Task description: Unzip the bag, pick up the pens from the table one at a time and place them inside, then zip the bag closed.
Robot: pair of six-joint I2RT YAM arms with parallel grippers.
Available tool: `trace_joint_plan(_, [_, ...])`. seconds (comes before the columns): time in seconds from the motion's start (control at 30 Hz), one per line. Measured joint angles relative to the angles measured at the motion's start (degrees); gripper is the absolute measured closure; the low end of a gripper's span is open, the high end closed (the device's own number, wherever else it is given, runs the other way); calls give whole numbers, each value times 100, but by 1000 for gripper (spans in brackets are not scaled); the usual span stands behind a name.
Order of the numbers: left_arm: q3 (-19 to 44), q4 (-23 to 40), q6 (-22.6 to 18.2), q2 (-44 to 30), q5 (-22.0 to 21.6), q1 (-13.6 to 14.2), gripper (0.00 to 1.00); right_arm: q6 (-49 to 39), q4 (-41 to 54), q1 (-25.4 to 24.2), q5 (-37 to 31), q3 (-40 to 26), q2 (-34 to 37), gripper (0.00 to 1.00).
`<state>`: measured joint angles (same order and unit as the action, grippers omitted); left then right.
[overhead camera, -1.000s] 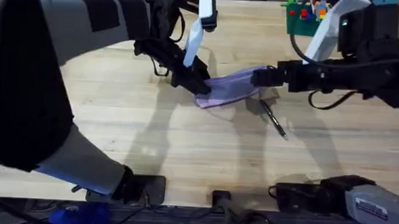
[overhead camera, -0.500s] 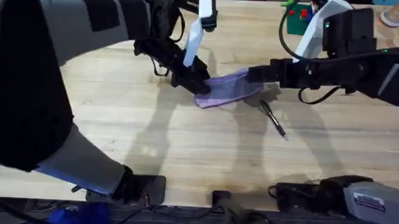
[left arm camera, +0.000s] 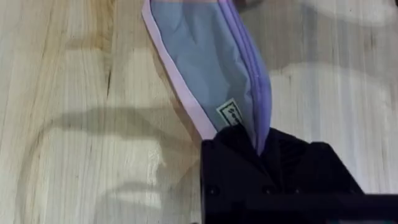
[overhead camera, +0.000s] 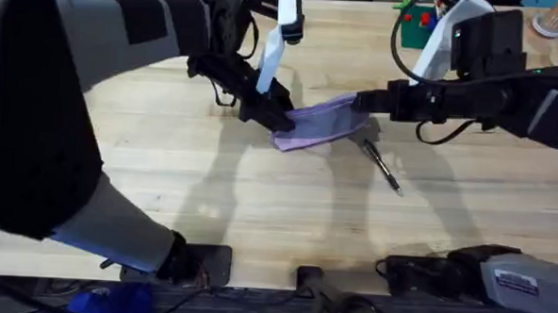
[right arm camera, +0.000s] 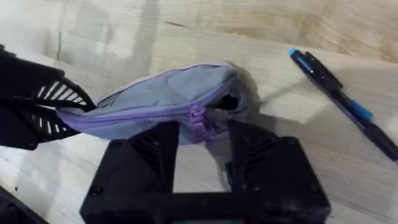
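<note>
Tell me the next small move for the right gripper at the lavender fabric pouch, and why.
Probably close the right gripper on the small purple zipper pull between its open fingers. The pull sits near the end of the lavender fabric pouch farthest from the left gripper, which pinches the other end, and one black pen lies on the wooden table.

A green block set and a light cup sit at the far edge.

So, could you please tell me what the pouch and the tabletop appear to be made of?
The pouch looks like soft matte lavender fabric: it creases and sags, with stitched piping edges. The tabletop appears to be light wood, with joined planks and visible grain; its finish looks smooth, possibly sealed.
</note>
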<state>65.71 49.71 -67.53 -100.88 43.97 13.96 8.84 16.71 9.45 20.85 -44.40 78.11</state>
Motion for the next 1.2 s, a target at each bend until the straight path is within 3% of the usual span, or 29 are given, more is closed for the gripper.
trace_joint_plan(0.37, [0,0,0,0,0,0,958,-1,-47,-15,-47,0,128,804])
trace_joint_plan(0.5, [0,0,0,0,0,0,958,-4,-39,-15,-49,0,136,957])
trace_joint_plan(0.9, [2,0,0,0,0,0,958,-5,-28,-15,-59,1,102,973])
trace_joint_plan(1.2, [0,42,0,0,15,-11,958,-7,144,-13,-158,164,-660,970])
